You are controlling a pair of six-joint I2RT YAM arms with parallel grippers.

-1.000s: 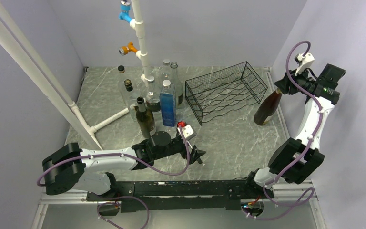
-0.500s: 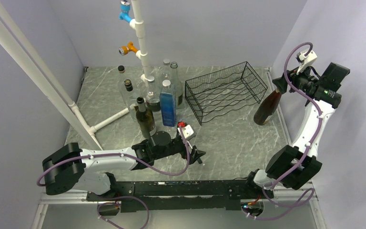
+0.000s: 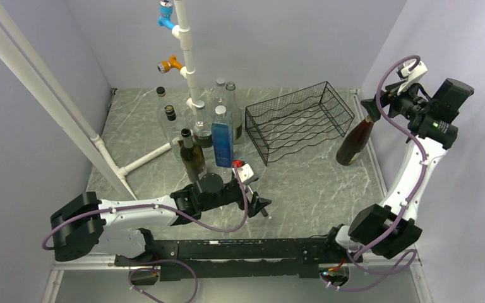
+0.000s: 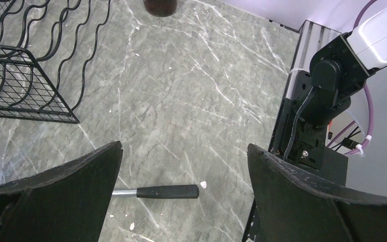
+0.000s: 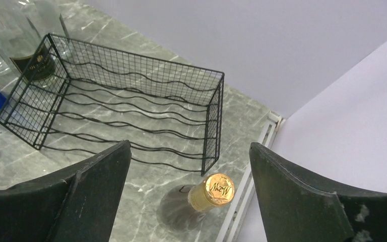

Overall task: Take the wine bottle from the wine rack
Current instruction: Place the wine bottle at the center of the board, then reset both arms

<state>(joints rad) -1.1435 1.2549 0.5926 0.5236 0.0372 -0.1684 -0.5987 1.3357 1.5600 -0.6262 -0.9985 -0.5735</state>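
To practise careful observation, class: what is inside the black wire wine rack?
Nothing: the wine rack holds only its own wavy wire tiers. The wine bottle stands on the table outside its end. The open mesh hides almost nothing inside.

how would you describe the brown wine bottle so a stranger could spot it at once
Find the black wire wine rack at the back of the marble table. Just right of it, close to the right wall, a dark brown wine bottle stands by itself. Unlike the group of bottles left of the rack, it wears a gold cap.
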